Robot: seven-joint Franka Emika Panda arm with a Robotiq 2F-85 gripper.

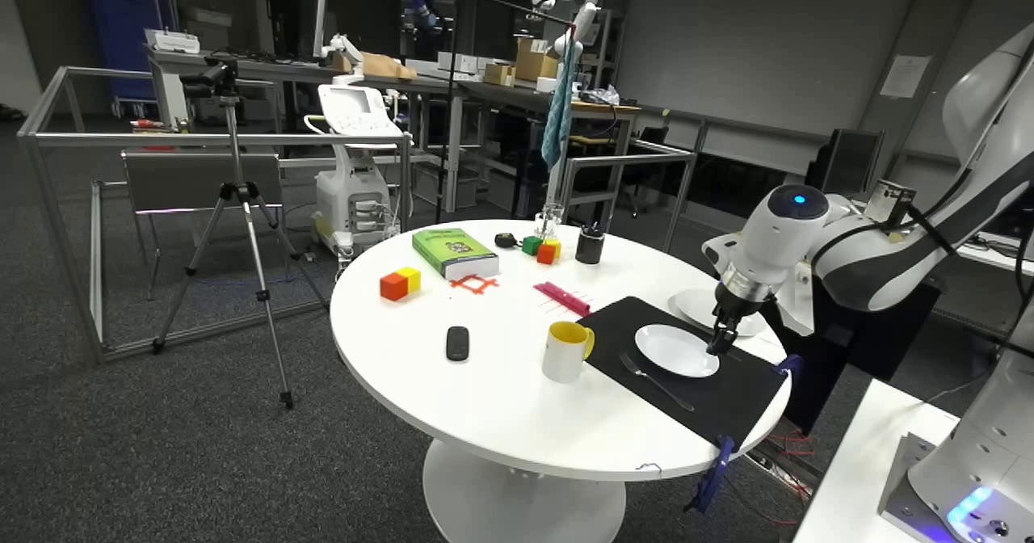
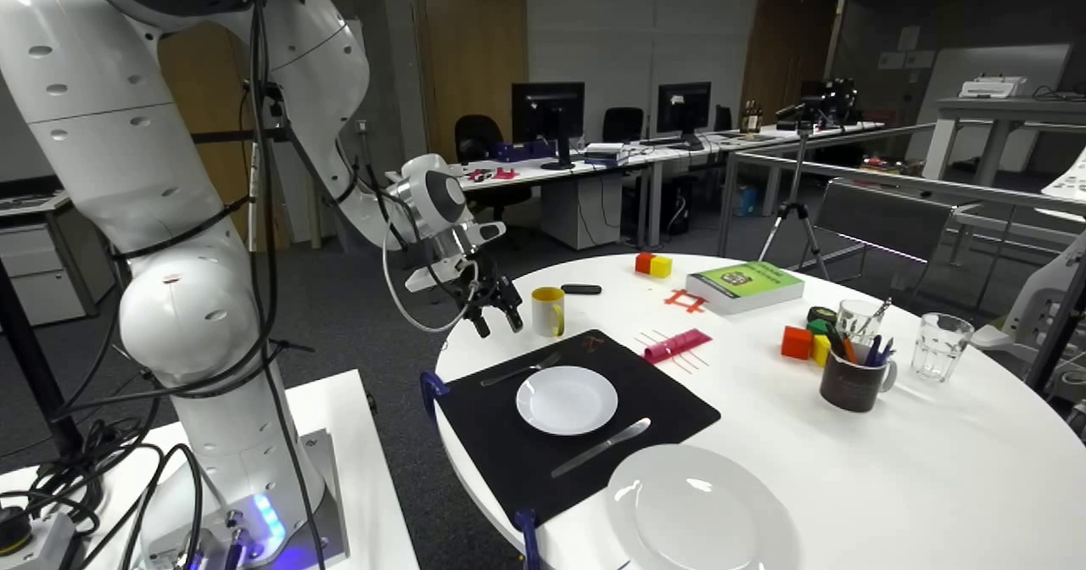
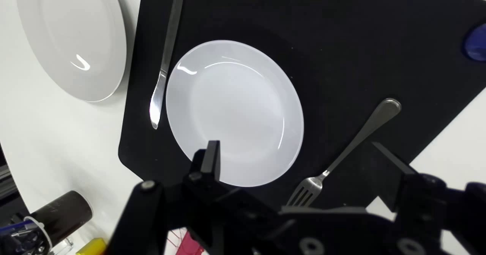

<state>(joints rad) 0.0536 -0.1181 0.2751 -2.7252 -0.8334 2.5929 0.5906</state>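
My gripper (image 2: 499, 327) hangs open above the table's edge, by the fork side of a black mat (image 2: 662, 400), with nothing between its fingers. In the wrist view the open jaws frame a silver fork (image 3: 353, 143), which lies on the mat below. One finger overlaps the rim of a small white plate (image 3: 235, 110) in that view; no contact shows. A knife (image 3: 167, 50) lies on the plate's far side. Beyond the mat's edge sits a larger white plate (image 3: 79, 38). A white mug with a yellow inside (image 2: 547, 311) stands upright near the gripper.
Blue clamps (image 1: 711, 478) grip the mat at the table edge. Farther across the round table (image 1: 501, 406) are a black remote-like object (image 1: 457, 343), a green book (image 1: 456, 252), coloured cubes (image 1: 400, 284), a pink piece (image 2: 677, 345), a dark pen mug (image 2: 853, 383) and glasses (image 2: 940, 347).
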